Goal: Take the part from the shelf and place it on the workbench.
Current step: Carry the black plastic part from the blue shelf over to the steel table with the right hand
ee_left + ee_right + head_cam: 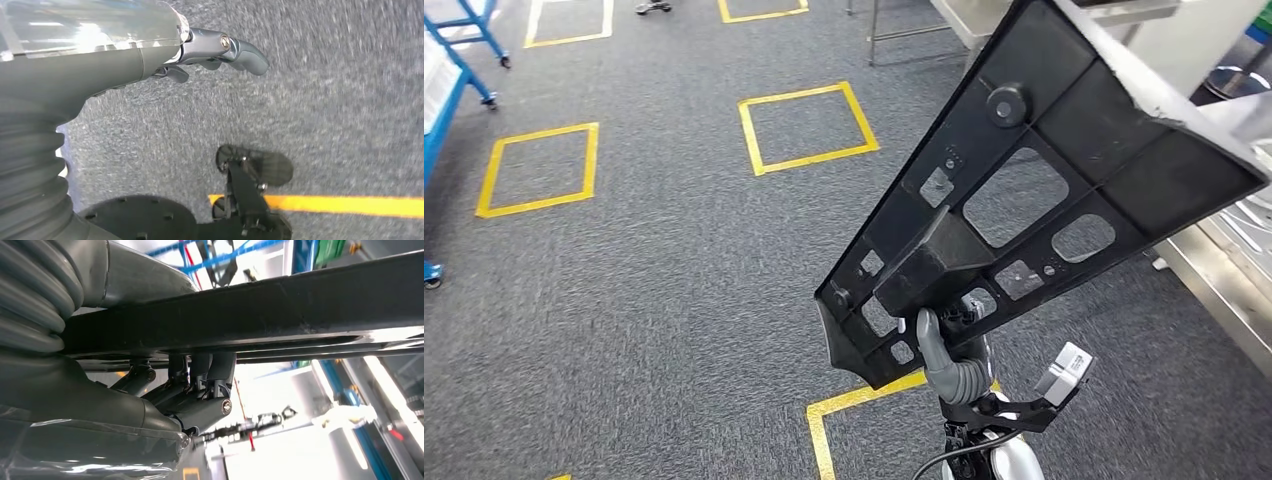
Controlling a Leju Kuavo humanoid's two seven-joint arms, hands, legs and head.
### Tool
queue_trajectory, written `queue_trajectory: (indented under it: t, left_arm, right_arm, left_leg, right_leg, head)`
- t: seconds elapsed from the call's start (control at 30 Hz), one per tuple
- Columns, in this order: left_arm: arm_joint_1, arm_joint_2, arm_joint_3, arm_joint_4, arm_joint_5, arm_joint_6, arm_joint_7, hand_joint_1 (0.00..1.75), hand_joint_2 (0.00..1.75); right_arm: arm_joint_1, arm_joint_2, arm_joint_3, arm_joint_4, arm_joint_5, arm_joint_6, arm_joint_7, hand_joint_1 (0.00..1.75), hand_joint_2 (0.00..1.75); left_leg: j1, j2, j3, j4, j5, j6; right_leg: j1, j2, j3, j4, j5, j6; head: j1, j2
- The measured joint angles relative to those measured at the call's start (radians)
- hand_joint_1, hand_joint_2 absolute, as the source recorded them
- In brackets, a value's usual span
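The part (1024, 200) is a large flat black plastic panel with ribs and several cut-outs, held up tilted over the carpet. My right hand (949, 360) grips its lower edge from below. In the right wrist view the fingers (200, 385) clamp the panel's dark edge (300, 310). My left hand (215, 52) hangs over the grey carpet with nothing in it, fingers loosely apart. A steel bench edge (1214, 275) runs along the right side, beside the panel's far end.
Yellow tape squares (809, 125) mark the grey carpet, one (539, 170) further left. A blue frame on castors (444, 110) stands at the far left. Metal table legs (904, 35) stand at the back.
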Motion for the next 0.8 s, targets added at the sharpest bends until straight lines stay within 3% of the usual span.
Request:
queue_trajectory:
  t: [0.03,0.1,0.17,0.2,0.27,0.3,0.37,0.43,0.47,0.5,0.53,0.57,0.63,0.67,0.73,0.8]
  left_arm:
    - [0.000,0.000,-0.001,0.000,0.004,-0.012,-0.003,0.00,1.75]
    - [-0.001,0.000,-0.001,0.000,0.015,-0.042,-0.013,0.00,1.75]
    - [-0.002,0.000,-0.001,0.000,0.026,-0.074,-0.025,0.00,1.75]
    - [-0.002,0.000,-0.001,0.000,0.029,-0.087,-0.031,0.00,1.75]
    - [-0.004,0.000,0.000,0.000,0.030,-0.104,-0.039,0.00,1.75]
    - [-0.006,0.000,0.000,0.000,0.028,-0.109,-0.041,0.00,1.75]
    - [-0.006,0.000,-0.001,0.000,0.023,-0.115,-0.042,0.00,1.75]
    - [-0.003,0.000,0.000,0.000,0.020,-0.121,-0.042,0.00,1.75]
    - [-0.001,0.000,0.000,0.000,0.020,-0.123,-0.042,0.00,1.75]
    - [0.001,0.000,0.000,0.000,0.021,-0.125,-0.042,0.00,1.75]
    - [0.002,0.000,0.000,0.000,0.021,-0.128,-0.042,0.00,1.75]
    - [0.002,0.000,0.000,0.000,0.021,-0.131,-0.042,0.00,1.75]
    - [0.001,0.002,0.000,0.000,0.022,-0.135,-0.044,0.00,1.75]
    - [0.001,0.003,0.000,0.000,0.022,-0.137,-0.046,0.00,1.75]
    - [0.001,0.005,0.000,0.000,0.024,-0.142,-0.048,0.00,1.75]
    - [-0.001,0.005,0.000,0.000,0.027,-0.149,-0.050,0.00,1.75]
  right_arm:
    - [0.001,0.000,-0.001,0.000,0.003,0.000,-0.001,1.75,1.75]
    - [0.001,0.000,-0.003,0.000,0.006,0.000,-0.002,1.75,1.75]
    - [0.001,0.000,-0.003,-0.002,0.008,-0.001,-0.003,1.75,1.75]
    - [0.001,0.000,-0.003,-0.003,0.010,-0.002,-0.005,1.75,1.75]
    - [0.001,0.000,-0.003,-0.005,0.015,-0.007,-0.010,1.75,1.75]
    - [0.001,0.000,-0.004,-0.006,0.018,-0.010,-0.013,1.75,1.75]
    - [0.000,0.001,-0.004,-0.009,0.022,-0.015,-0.016,1.75,1.75]
    - [0.000,0.002,-0.004,-0.009,0.023,-0.020,-0.017,1.75,1.75]
    - [0.001,0.003,-0.004,-0.009,0.023,-0.021,-0.017,1.75,1.75]
    - [0.002,0.003,-0.004,-0.009,0.023,-0.021,-0.017,1.75,1.75]
    - [0.003,0.003,-0.004,-0.010,0.023,-0.022,-0.017,1.75,1.75]
    - [0.004,0.003,-0.004,-0.010,0.024,-0.022,-0.017,1.75,1.75]
    - [0.004,0.003,-0.004,-0.013,0.026,-0.022,-0.016,1.75,1.75]
    - [0.004,0.003,-0.004,-0.014,0.026,-0.022,-0.015,1.75,1.75]
    - [0.005,0.004,-0.004,-0.016,0.026,-0.022,-0.014,1.75,1.75]
    - [0.009,0.004,-0.005,-0.018,0.026,-0.022,-0.014,1.75,1.75]
  left_leg:
    - [0.000,0.012,0.000,0.002,-0.001,-0.002]
    - [0.001,0.033,0.000,0.009,-0.007,-0.009]
    - [-0.003,0.049,0.000,0.019,-0.016,-0.021]
    - [-0.005,0.057,0.000,0.021,-0.018,-0.026]
    - [-0.005,0.070,0.002,0.021,-0.021,-0.038]
    - [-0.002,0.062,0.001,0.027,-0.028,-0.044]
    - [0.003,0.021,-0.023,0.087,-0.071,-0.055]
    - [0.005,-0.017,-0.082,0.218,-0.137,-0.060]
    - [0.006,-0.023,-0.111,0.279,-0.159,-0.061]
    - [0.006,-0.026,-0.127,0.311,-0.161,-0.061]
    - [0.006,-0.027,-0.125,0.304,-0.143,-0.059]
    - [0.006,-0.032,-0.105,0.258,-0.109,-0.055]
    - [0.006,-0.072,-0.042,0.119,-0.040,-0.044]
    - [0.006,-0.092,-0.019,0.067,-0.023,-0.039]
    - [0.004,-0.107,-0.003,0.028,-0.020,-0.031]
    - [0.005,-0.086,0.001,0.016,-0.012,-0.021]
  right_leg:
    - [-0.002,-0.004,0.012,-0.019,0.019,0.002]
    - [-0.004,-0.036,0.084,-0.147,0.076,0.004]
    - [0.000,-0.066,0.139,-0.249,0.106,-0.003]
    - [0.004,-0.069,0.145,-0.265,0.106,-0.008]
    - [0.006,-0.049,0.142,-0.266,0.110,-0.020]
    - [0.005,-0.039,0.141,-0.269,0.113,-0.026]
    - [0.001,-0.020,0.141,-0.274,0.118,-0.037]
    - [0.001,-0.001,0.139,-0.273,0.120,-0.043]
    - [0.002,0.011,0.138,-0.273,0.121,-0.044]
    - [0.003,0.023,0.138,-0.272,0.121,-0.045]
    - [0.003,0.037,0.139,-0.272,0.122,-0.045]
    - [0.003,0.050,0.140,-0.271,0.122,-0.045]
    - [0.004,0.073,0.141,-0.270,0.123,-0.042]
    - [0.003,0.083,0.139,-0.269,0.125,-0.038]
    - [0.000,0.104,0.131,-0.270,0.131,-0.024]
    - [-0.001,0.114,0.125,-0.272,0.135,-0.010]
  head:
    - [0.000,0.000]
    - [0.000,0.000]
    - [0.000,0.000]
    - [-0.001,0.000]
    - [-0.001,0.000]
    - [-0.001,0.000]
    - [-0.002,0.000]
    - [-0.002,0.000]
    - [-0.002,0.000]
    - [-0.002,0.000]
    - [-0.002,0.000]
    - [-0.002,0.000]
    - [-0.002,0.000]
    - [-0.002,0.000]
    - [-0.001,0.000]
    - [-0.001,0.000]
